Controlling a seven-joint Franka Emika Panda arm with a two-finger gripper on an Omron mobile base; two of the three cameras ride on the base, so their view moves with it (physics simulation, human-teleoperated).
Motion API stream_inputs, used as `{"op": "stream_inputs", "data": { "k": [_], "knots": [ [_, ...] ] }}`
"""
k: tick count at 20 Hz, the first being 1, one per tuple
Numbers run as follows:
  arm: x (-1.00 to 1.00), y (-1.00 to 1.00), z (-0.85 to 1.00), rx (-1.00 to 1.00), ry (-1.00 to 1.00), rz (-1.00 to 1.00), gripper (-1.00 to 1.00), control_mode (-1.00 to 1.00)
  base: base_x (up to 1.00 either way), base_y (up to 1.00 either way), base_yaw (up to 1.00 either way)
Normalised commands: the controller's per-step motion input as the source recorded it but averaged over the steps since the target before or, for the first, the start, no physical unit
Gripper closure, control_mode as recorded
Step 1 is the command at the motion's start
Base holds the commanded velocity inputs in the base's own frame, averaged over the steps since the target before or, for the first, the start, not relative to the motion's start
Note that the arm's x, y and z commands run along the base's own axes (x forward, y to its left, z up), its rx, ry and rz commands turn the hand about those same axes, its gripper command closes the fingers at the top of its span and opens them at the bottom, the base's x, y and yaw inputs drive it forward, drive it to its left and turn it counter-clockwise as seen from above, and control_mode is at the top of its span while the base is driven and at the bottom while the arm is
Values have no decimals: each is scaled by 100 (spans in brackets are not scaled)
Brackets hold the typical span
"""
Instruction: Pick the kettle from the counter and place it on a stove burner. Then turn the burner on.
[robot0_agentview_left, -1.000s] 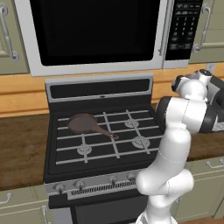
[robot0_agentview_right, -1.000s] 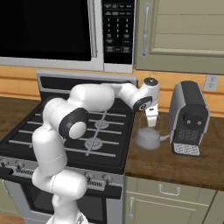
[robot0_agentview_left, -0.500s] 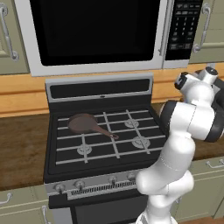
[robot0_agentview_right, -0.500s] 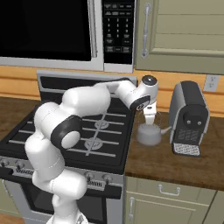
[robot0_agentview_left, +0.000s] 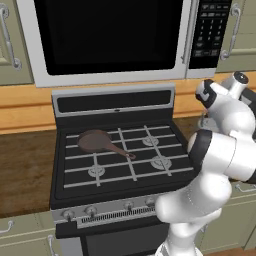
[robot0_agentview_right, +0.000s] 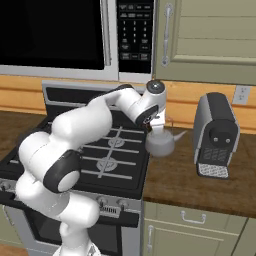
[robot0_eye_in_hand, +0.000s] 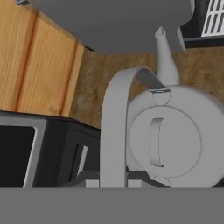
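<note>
Kettle (robot0_agentview_right: 161, 142) hangs a little above the brown table (robot0_agentview_right: 200, 175), just right of the stove's edge (robot0_agentview_right: 145, 165) and left of the grey coffee machine (robot0_agentview_right: 216, 135); spout points toward the machine, a narrow strip of bare wood between them. Tool (robot0_agentview_right: 153, 125) is down over the kettle's top, closed on the arched handle (robot0_eye_in_hand: 114, 131).

Hand view looks down on the round lid (robot0_eye_in_hand: 162, 142) with the handle arching across at its left, the spout beyond, the wood backsplash (robot0_eye_in_hand: 39, 65) and the black stove back panel (robot0_eye_in_hand: 26, 153) to one side. Fingertips are hidden at the bottom edge.

Left base view: brown frying pan (robot0_agentview_left: 98, 142) occupies the rear left burner, its handle angled toward the stove's middle. Front left burner (robot0_agentview_left: 96, 171), rear right burner (robot0_agentview_left: 150, 141) and front right burner (robot0_agentview_left: 161, 162) lie bare under the grates. The white arm partly blocks the kettle here.

Microwave (robot0_agentview_right: 60, 35) overhangs the stove; cabinets (robot0_agentview_right: 210, 35) hang above the kettle and machine.
</note>
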Motion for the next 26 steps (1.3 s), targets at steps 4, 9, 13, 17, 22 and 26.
{"op": "stream_inputs", "data": {
  "k": [4,9,13,17,22,26],
  "knots": [
    [-27,60,46,3,-10,0,100,-100,0,0,0],
    [-24,63,28,9,-7,0,100,-100,0,0,0],
    [-20,64,30,9,-13,0,100,-100,0,0,0],
    [-11,86,22,9,-16,0,100,-100,0,0,0],
    [-24,89,0,7,-14,0,100,-100,0,0,0],
    [-14,58,-3,0,-4,1,100,-100,0,0,0]
  ]
}}
